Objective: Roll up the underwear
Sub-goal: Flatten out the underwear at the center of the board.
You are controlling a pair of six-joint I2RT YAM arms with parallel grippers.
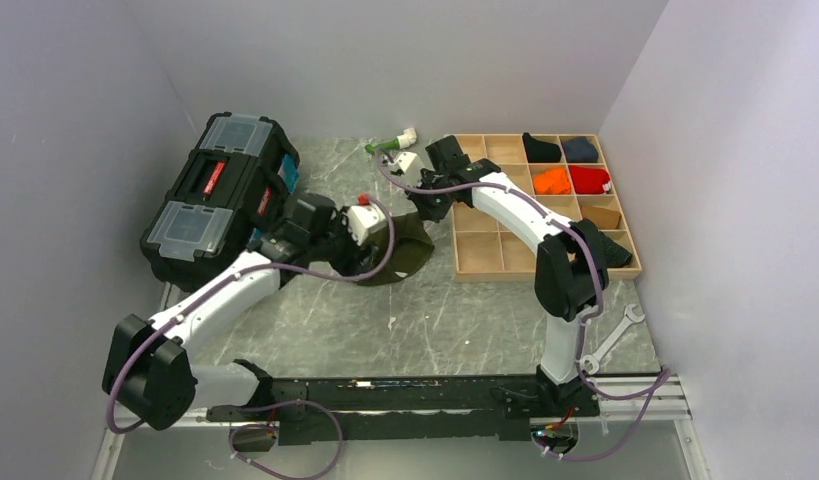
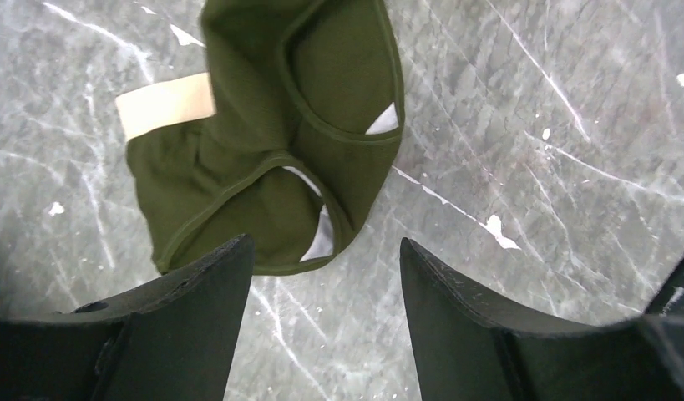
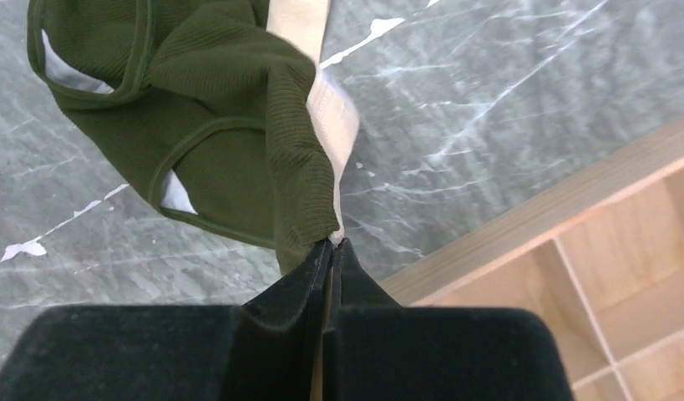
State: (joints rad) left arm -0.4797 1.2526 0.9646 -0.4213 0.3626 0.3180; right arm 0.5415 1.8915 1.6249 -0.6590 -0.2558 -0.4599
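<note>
black toolbox (image 1: pixel 220 195) left, wooden compartment tray (image 1: pixel 480 250) right, wrench (image 1: pixel 612 338) near front

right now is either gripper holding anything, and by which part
The right gripper is shut on the underwear, pinching its edge at the cream waistband. The left gripper is open, holding nothing.

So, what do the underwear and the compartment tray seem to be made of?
The underwear: soft ribbed knit cloth, matte olive, perhaps cotton; fine ribs and limp folds show. The tray: pale unpainted wood, perhaps plywood; faint grain and thin dividers show.
</note>
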